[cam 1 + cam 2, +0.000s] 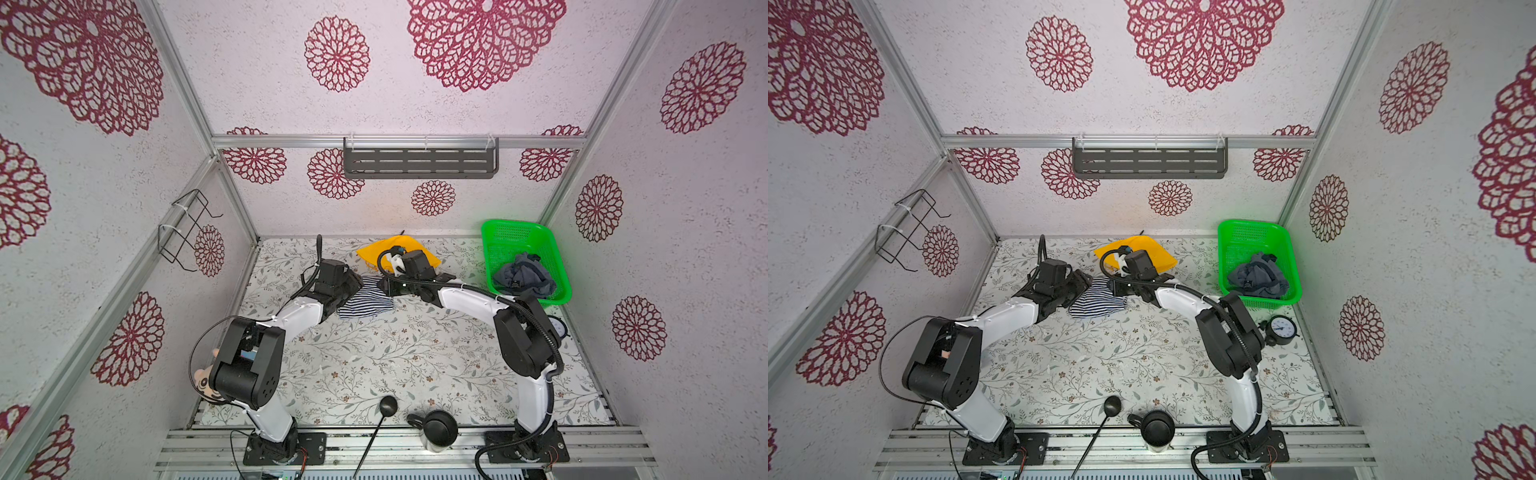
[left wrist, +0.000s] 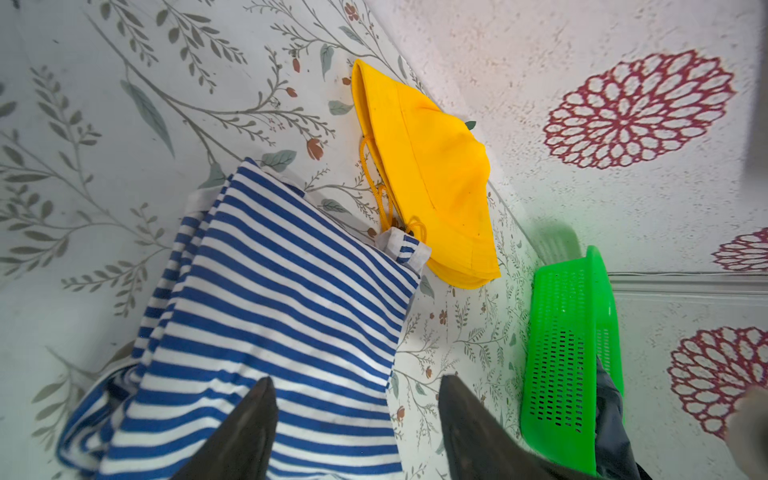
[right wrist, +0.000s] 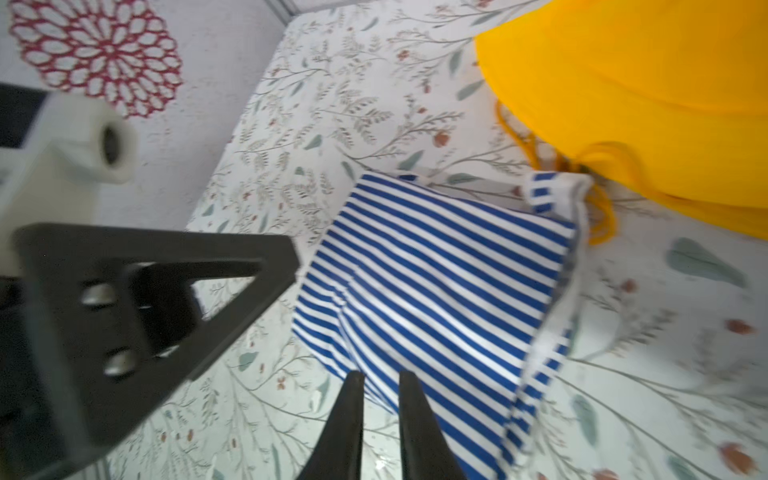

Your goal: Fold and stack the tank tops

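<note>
striped tank top (image 1: 365,300): navy-white, rumpled, beside yellow hat (image 1: 399,249)
left gripper (image 2: 356,380): jaws spread
right gripper (image 3: 380,376): narrow gap, grip unclear
wrist views only: hat's cord (image 2: 382,199)

You have 1 navy-and-white striped tank top (image 1: 365,301) on the table, well to the left of the green basket (image 1: 490,226) in both top views. It lies folded over on itself into a loose, rough rectangle. In the left wrist view several striped layers show along 1 edge, and a white-bound strap end pokes out at a corner. In the right wrist view the edge on the basket's side looks raised off the table and slightly rumpled. Your 2nd top, the slate blue-grey tank top (image 1: 524,276), sits crumpled in a heap inside that basket, at its near end.
</note>
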